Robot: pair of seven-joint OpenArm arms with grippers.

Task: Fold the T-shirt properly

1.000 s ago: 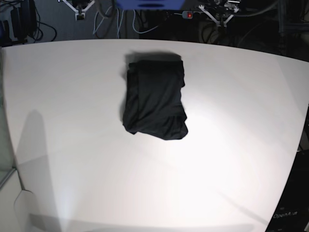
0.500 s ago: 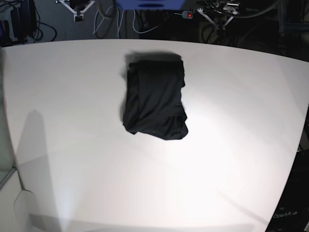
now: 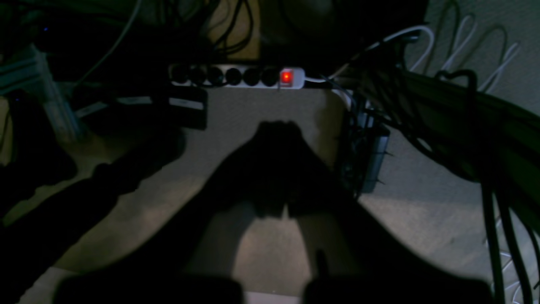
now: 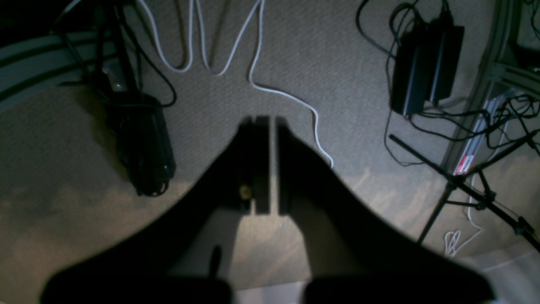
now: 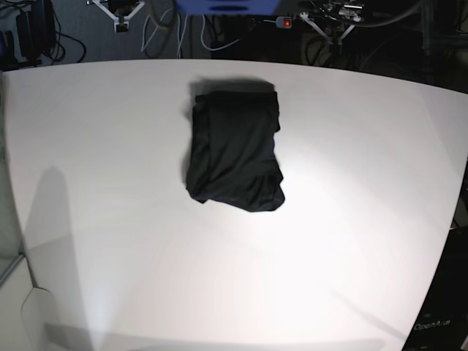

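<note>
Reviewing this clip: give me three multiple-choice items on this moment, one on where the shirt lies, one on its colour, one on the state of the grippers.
1. Where is the T-shirt?
A. On the table's far middle part
B. Hanging off the near edge
C. On the floor

2. What colour is it?
A. White
B. Black
C. Red

3. How do the right gripper and left gripper stand?
A. Both clamped on cloth
B. One open, one shut
C. Both shut and holding nothing, over the floor

Key: 1 A, the base view shows it as a compact bundle toward the far edge; 2 B, dark against the white top; 3 C, each wrist view shows closed jaws above carpet and cables.
</note>
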